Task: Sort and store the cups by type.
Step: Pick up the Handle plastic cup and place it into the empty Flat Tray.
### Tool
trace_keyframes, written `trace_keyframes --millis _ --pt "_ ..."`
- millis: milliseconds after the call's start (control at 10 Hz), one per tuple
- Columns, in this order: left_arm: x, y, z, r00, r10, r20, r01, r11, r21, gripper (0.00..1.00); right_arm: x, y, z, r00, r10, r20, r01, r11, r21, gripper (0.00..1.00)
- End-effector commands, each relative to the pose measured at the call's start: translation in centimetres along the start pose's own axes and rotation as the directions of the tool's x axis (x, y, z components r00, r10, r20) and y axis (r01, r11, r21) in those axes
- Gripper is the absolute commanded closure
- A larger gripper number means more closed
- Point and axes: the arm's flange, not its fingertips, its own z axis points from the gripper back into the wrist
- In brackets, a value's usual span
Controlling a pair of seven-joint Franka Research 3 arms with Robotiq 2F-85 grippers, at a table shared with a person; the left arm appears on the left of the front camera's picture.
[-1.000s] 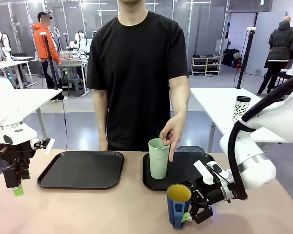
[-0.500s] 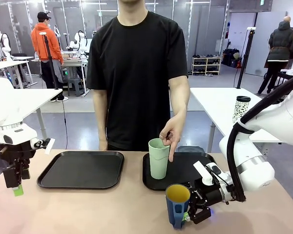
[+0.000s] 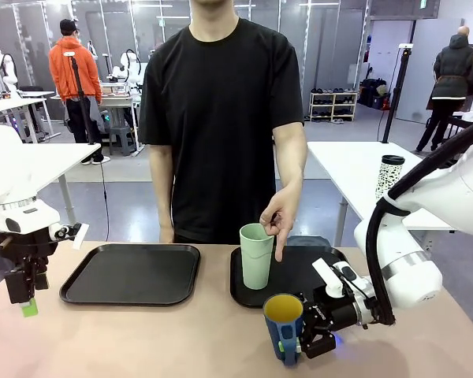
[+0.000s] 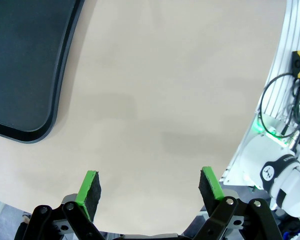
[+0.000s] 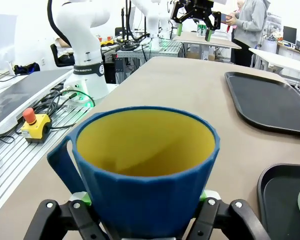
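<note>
Comparing with a second ago, the right gripper is now seen closed on the dark blue mug, where its jaws earlier stood spread beside it; the mug has shifted slightly to the picture's left. In the right wrist view the mug sits clamped between the jaws, yellow inside up, handle at the picture's left. Beyond the jaws the mint-green tumbler stands upright on the right tray, unchanged, with the person's hand at its rim, a finger pointing down beside it. The left tray lies farther off to the left. The left gripper hangs over the table's left edge, unmoved; its jaws are spread wide with nothing between them, bare tabletop ahead and a tray corner off to one side
</note>
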Motion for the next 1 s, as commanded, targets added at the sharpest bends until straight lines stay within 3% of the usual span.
trace_keyframes --millis 0,900 --pt "0.1 0.0 0.3 1.000 0.010 -0.004 -0.010 1.000 0.000 0.00 -0.3 0.1 -0.2 0.998 0.049 0.041 -0.047 0.998 -0.040 0.33" --pt "0.1 0.0 0.3 1.000 0.010 -0.004 -0.010 1.000 0.000 0.00 8.2 -2.4 -3.3 0.979 0.115 0.171 -0.089 0.985 -0.150 0.33"
